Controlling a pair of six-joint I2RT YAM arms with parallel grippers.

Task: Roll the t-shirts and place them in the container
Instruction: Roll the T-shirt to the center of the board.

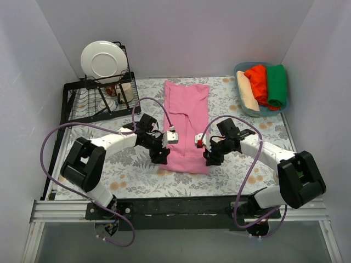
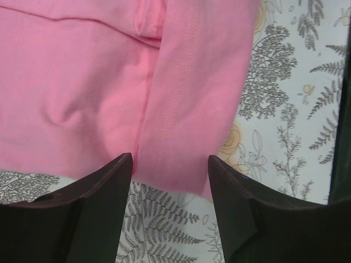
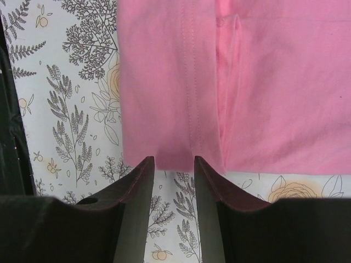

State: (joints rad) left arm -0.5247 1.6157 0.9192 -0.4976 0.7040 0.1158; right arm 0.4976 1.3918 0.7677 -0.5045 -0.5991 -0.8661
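Note:
The pink t-shirt (image 1: 186, 126) lies folded into a long strip down the middle of the table, its near hem toward the arms. My left gripper (image 1: 162, 158) is at the hem's left corner. In the left wrist view it (image 2: 170, 164) is open, with the pink hem (image 2: 181, 137) between its fingertips. My right gripper (image 1: 210, 160) is at the hem's right corner. In the right wrist view it (image 3: 173, 161) is open with a narrower gap, its tips at the hem's edge (image 3: 175, 109). Rolled cream (image 1: 246, 91), orange-red (image 1: 259, 83) and green (image 1: 277, 85) t-shirts lie in a bin.
A blue-green bin (image 1: 239, 68) at the back right holds the three rolled shirts. A black dish rack (image 1: 77, 87) with a white plate (image 1: 102, 59) stands at the back left. The floral tablecloth (image 1: 137, 175) covers the table. White walls close in both sides.

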